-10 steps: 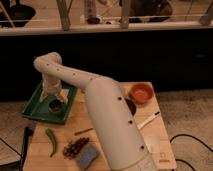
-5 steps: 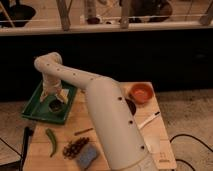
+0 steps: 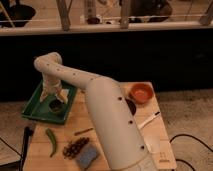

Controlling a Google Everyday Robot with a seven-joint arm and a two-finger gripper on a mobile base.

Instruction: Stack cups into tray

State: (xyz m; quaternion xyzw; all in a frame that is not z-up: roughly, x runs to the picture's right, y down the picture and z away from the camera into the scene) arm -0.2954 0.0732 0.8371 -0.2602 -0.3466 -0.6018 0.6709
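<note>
the tool (image 3: 54, 97) hangs over a small round dark cup (image 3: 55, 106) in the shallow green plastic tray (image 3: 33, 107); grip open.

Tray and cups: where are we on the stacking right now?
Done: a dark cup sits inside the green tray. In hand: the gripper is down over the tray just above that cup; it holds nothing. Left: no second cup is visibly stacked, and the pale green cup is not identifiable in this view. The orange bowl sits on the table, outside the tray.

no readable text; gripper (image 3: 54, 98) over tray (image 3: 35, 106)
</note>
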